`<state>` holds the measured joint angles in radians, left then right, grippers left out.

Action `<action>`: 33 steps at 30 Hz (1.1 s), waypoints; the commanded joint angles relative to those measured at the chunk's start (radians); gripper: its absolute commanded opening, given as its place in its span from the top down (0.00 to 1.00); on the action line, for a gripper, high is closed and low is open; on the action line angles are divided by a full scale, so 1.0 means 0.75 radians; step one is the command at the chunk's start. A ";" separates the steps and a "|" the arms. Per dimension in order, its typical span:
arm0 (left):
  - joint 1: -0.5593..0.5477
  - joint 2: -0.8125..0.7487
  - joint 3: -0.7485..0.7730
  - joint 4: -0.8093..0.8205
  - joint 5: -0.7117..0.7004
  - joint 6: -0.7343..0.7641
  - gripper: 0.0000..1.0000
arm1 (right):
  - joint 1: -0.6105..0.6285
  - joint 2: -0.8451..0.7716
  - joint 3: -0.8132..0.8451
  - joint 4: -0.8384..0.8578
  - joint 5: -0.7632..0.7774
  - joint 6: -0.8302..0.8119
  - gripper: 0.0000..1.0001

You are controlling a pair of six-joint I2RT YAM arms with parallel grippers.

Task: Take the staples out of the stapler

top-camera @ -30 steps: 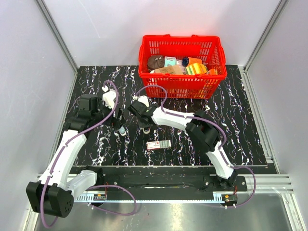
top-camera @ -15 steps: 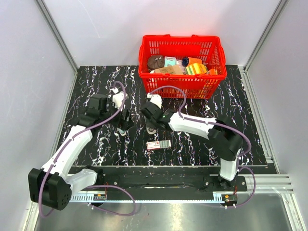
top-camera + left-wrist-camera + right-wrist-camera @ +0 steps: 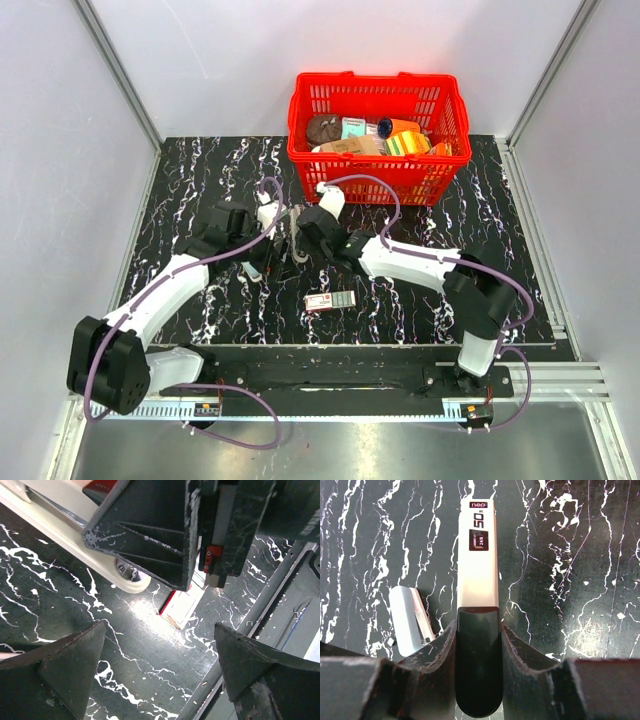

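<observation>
The jaws of the right gripper [image 3: 478, 630] are closed on the stapler [image 3: 478, 565], clamping its black rear end from both sides. The pale body, with a dark label marked "50", projects straight forward over the counter [image 3: 570, 555]. We cannot tell whether its far tip touches the surface. Just beside the stapler, on its left in the right wrist view, a small pale-blue piece [image 3: 410, 617] with a metal clip lies on the counter, apart from the jaws.

The jaws of the left gripper [image 3: 159, 630] stand wide apart and hold nothing; between them we see only the marbled counter. Beyond them, in the left wrist view, hangs the black body of the right gripper, and past it lies a flat red-and-white box [image 3: 181, 606].

From above, we find the two grippers close together, left of the counter's middle, with the stapler there in the right one. The box lies nearer the arm bases, apart from both grippers. A red basket [image 3: 375, 180] full of assorted goods stands at the far edge of the counter.
</observation>
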<state>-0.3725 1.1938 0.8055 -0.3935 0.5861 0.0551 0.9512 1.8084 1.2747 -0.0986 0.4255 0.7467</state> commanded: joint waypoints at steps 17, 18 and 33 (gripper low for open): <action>0.055 0.177 0.030 0.312 0.067 -0.065 0.26 | -0.021 -0.264 -0.217 0.377 -0.117 0.248 1.00; 0.055 0.188 0.035 0.308 0.079 -0.065 0.27 | -0.021 -0.266 -0.223 0.389 -0.123 0.252 1.00; 0.071 0.212 0.059 0.159 0.268 0.121 0.47 | -0.021 -0.266 -0.233 0.471 -0.187 0.299 1.00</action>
<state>-0.3248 1.3762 0.8249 -0.2680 0.7341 0.0872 0.9413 1.6787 1.0721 0.1215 0.2924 0.9493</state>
